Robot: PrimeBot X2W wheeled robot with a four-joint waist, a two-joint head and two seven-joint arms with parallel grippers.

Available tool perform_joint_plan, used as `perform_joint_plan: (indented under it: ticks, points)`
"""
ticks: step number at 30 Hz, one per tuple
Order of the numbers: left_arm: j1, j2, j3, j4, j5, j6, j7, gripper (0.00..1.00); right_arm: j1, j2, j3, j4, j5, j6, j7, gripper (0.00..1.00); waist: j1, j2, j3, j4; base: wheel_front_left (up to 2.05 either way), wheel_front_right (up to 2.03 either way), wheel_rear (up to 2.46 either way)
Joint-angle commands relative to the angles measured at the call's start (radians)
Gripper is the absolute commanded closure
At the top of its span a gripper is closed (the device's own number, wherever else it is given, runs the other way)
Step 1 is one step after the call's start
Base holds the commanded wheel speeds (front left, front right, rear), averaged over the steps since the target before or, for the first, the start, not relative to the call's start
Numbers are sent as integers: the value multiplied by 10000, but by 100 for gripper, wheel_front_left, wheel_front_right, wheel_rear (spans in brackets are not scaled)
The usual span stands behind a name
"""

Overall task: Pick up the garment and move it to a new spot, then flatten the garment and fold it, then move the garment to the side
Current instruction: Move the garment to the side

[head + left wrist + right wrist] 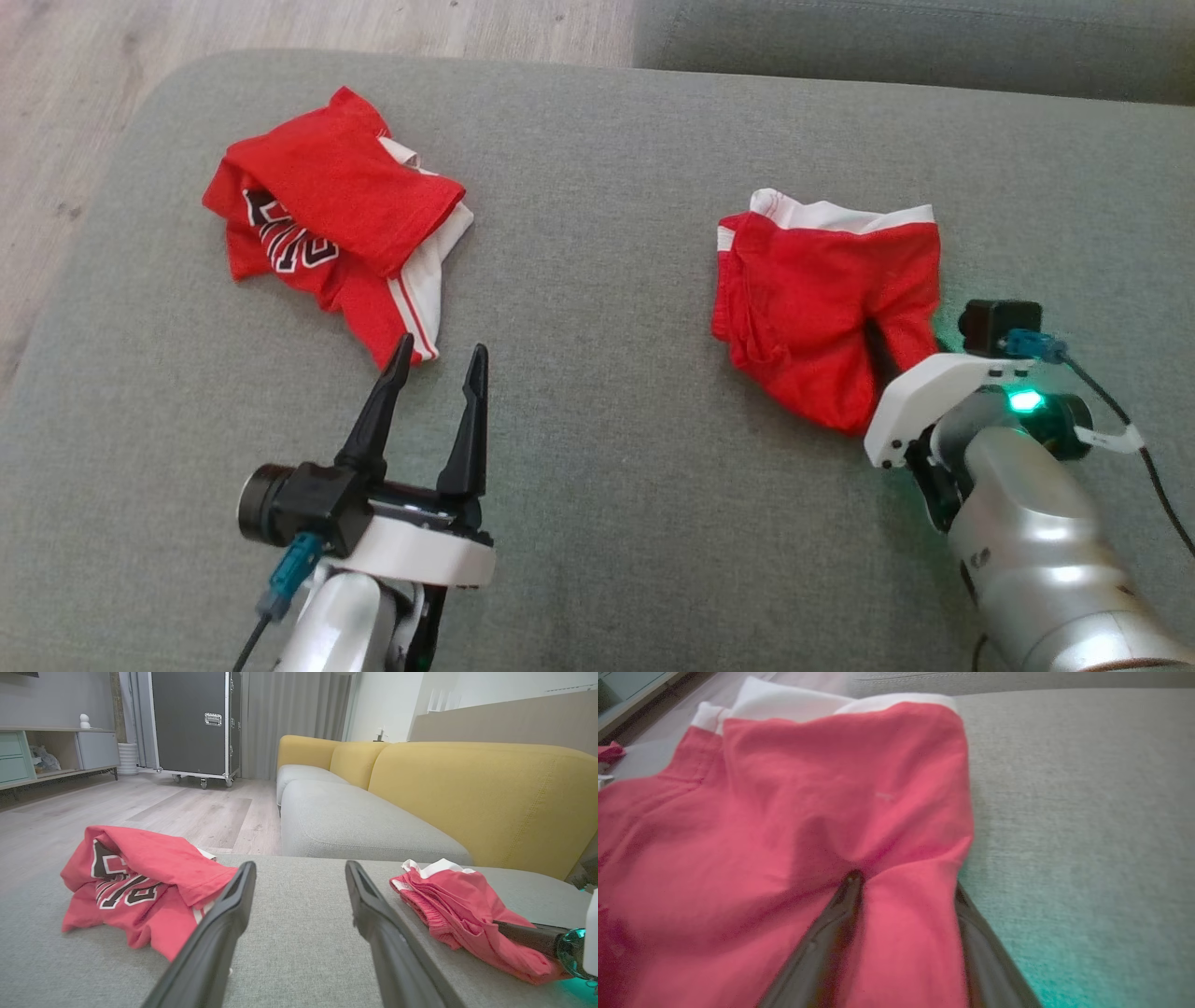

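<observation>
The garment (822, 299) is a red pair of shorts with a white band, crumpled on the right of the grey cushion (607, 280); it also shows in the left wrist view (448, 896) and up close in the right wrist view (808, 812). My right gripper (887, 347) is pushed into its near edge. In the right wrist view that gripper (906, 886) has its dark fingers (831, 933) apart, with a fold of red cloth lying between them. My left gripper (439, 359) hovers open over bare cushion, holding nothing (299, 868).
A second red garment, a jersey with white trim and dark lettering (336, 215), lies bunched at the cushion's left (140, 877), just beyond my left fingertips. Wooden floor (56, 140) lies past the left edge. A yellow sofa back (467, 793) rises behind.
</observation>
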Motion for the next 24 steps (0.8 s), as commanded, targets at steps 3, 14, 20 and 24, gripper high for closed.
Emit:
perform_joint_plan:
  ticks: [3, 14, 20, 24]
  points:
    - [-400, 60, 318, -298, -12, 76, -95, 0, -232, 143, 333, 150, -511, 35, -401, 100, 0, 0, -18, -73, 0, 0, 0]
    - [-194, 60, 447, -251, 17, 111, -95, 0, -508, -422, 744, -106, -3016, 35, -1167, 100, 0, 0, -565, -629, 0, 0, 0]
    - [-80, 60, 484, -351, -2, 146, -95, 0, -781, -1414, 1607, 226, -3329, 35, -1015, 100, 0, 0, -707, -955, 0, 0, 0]
    - [-124, 60, 449, -409, -47, 154, -95, 0, -968, -2315, 2265, 570, -3172, 35, -765, 100, 0, 0, -605, -1038, 0, 0, 0]
